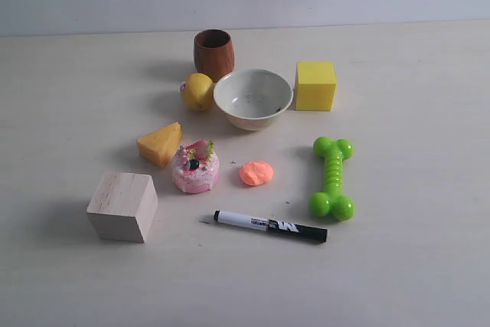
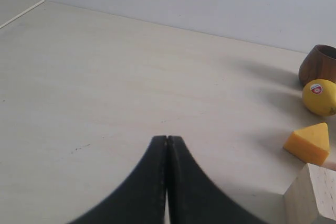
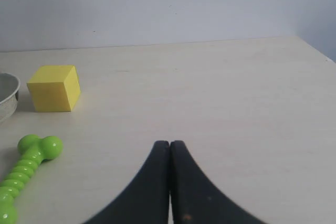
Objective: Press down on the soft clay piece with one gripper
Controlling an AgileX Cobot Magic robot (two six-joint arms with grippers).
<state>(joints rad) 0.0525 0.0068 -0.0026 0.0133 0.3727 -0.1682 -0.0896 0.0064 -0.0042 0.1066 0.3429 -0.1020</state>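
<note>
soft clay piece lies on the pale table near the middle of the spread, between the pink cake toy and the green bone toy, with the black-and-white marker lying a little nearer the camera. it is a small salmon-orange lump, matte and rounded, low and slightly uneven on top, and nothing touches it, so it looks reachable from straight above. neither wrist view shows it. the left gripper has its two dark curved jaws pressed flat together with nothing between them, over bare table, with the cheese wedge and a corner of the raw wooden block off to one side. the right gripper is likewise closed tight and empty, with the yellow cube and the knobbly bone beyond it. closed jaws suit the job, i think, since together they make one blunt tip for pushing. neither arm appears in the exterior view, so the press seems not yet begun. the clay should give and flatten, unlike the hard glossy white bowl behind it.
</note>
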